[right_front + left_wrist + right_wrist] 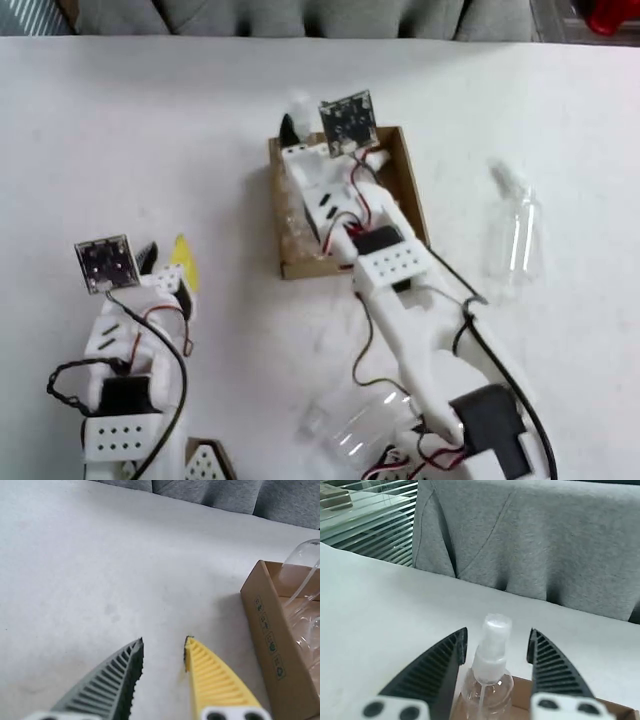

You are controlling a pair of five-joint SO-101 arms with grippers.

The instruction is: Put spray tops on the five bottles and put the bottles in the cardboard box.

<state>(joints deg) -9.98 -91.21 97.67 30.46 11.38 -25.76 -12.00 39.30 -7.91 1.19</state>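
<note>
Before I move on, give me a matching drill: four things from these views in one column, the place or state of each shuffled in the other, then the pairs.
Things:
1. left gripper
2. right gripper
3. cardboard box
4. spray-topped bottle

Place or state:
a. brown, with clear bottles inside
b. open over bare table
c. upright between two black fingers
d. open, one finger on either side of a spray top

Pairs: 1-b, 2-d, 3-a, 4-c
</note>
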